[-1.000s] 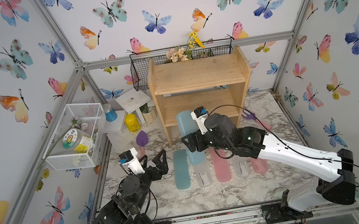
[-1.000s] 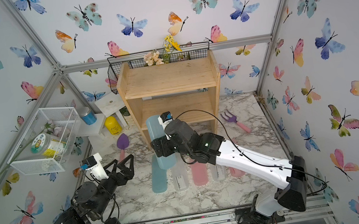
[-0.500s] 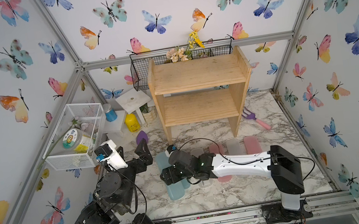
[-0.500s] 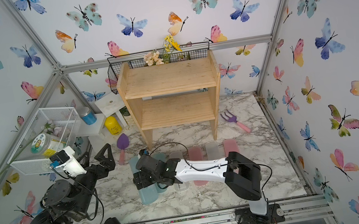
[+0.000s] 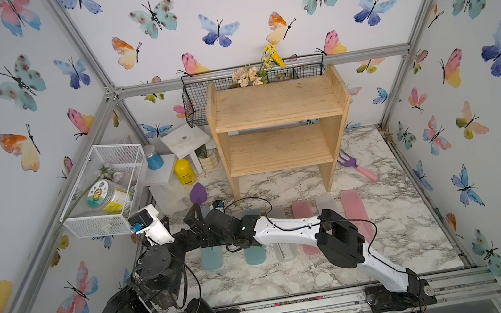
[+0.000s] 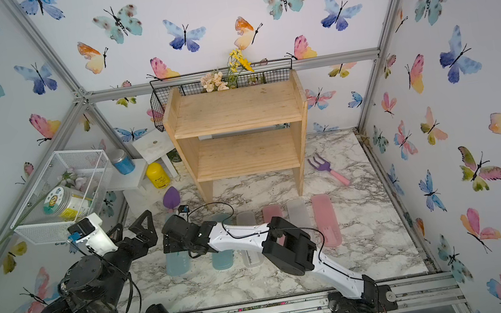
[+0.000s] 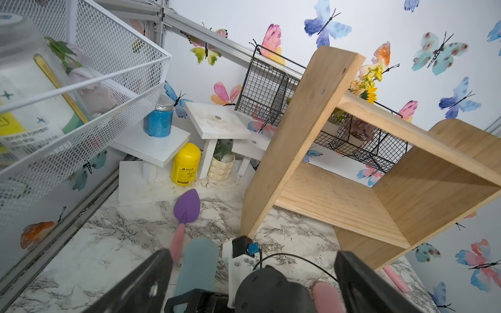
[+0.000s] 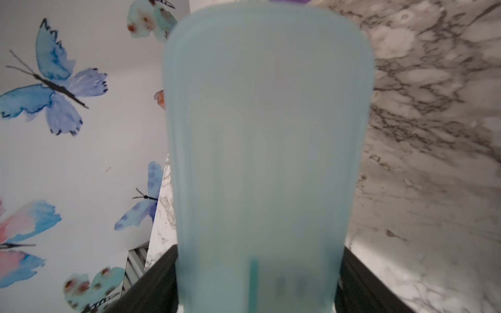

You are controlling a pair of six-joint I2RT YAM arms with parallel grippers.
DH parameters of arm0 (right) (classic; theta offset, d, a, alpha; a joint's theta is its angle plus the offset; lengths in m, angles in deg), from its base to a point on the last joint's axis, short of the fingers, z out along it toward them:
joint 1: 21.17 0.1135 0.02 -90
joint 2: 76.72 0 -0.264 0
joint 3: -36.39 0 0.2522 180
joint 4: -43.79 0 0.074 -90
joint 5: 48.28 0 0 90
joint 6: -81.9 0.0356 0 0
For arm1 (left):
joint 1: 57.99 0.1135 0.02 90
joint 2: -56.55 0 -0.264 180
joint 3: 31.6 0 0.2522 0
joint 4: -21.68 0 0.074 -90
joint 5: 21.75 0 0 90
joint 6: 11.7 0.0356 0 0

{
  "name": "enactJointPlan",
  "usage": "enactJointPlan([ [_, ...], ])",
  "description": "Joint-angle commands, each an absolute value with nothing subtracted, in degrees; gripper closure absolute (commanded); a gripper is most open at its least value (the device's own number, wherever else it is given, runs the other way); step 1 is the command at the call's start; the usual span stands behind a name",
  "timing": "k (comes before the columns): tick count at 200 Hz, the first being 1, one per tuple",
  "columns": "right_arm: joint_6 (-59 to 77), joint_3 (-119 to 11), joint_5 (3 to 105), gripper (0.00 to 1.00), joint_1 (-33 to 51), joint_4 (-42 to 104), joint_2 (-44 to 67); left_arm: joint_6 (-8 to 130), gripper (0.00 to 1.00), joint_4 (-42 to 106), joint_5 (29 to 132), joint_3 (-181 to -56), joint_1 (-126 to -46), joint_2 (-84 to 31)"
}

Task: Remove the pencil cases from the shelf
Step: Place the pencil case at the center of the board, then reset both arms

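Right wrist view: the right claw (image 8: 257,276) is closed across a teal pencil case (image 8: 265,141), low at the bench (image 5: 294,275), well apart from the shelf (image 5: 272,107). The left claw (image 6: 134,226) stands wide open. The case seems light, stiff, slippery; hold its long edges.

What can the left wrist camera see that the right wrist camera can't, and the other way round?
Only the left wrist view shows the light pine two-tier wooden shelf, the white wire mesh basket, the yellow plastic bottle and the purple toy trowel. Only the right wrist view shows the right end effector shut on the sides of a light teal translucent pencil case. Both show that pencil case and the grey-veined marble tabletop.
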State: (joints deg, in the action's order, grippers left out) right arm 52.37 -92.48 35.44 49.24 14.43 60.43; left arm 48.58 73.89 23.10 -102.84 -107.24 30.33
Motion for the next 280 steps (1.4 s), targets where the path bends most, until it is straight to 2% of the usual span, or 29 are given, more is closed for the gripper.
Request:
enactJointPlan([
  [1,55.28,-95.29,30.43,0.19,47.96,7.18,61.76,47.04,0.01,75.05,22.61,-103.03,-107.43,31.41],
  [113,50.46,-102.74,36.62,0.14,44.38,1.64,68.66,46.55,0.01,73.9,22.76,-100.22,-107.42,32.12],
  [166,48.36,-93.69,35.63,0.01,44.0,6.83,61.64,47.75,0.01,70.3,22.61,-98.59,-107.46,29.63],
  [207,42.91,-83.44,34.75,0.01,44.12,9.52,48.22,50.69,0.01,65.48,20.5,-97.54,-107.34,25.79],
  [248,33.99,-52.84,29.43,0.01,44.43,18.49,18.06,57.56,0.01,54.73,20.04,-91.71,-104.27,21.85],
  [260,32.25,-46.67,25.53,0.01,44.47,16.28,9.57,56.99,0.01,53.0,26.07,-89.84,-97.72,19.98],
  [280,31.01,-38.81,16.45,0.01,44.39,9.56,-2.8,54.95,0.01,47.3,45.72,-85.14,-79.6,17.58],
])
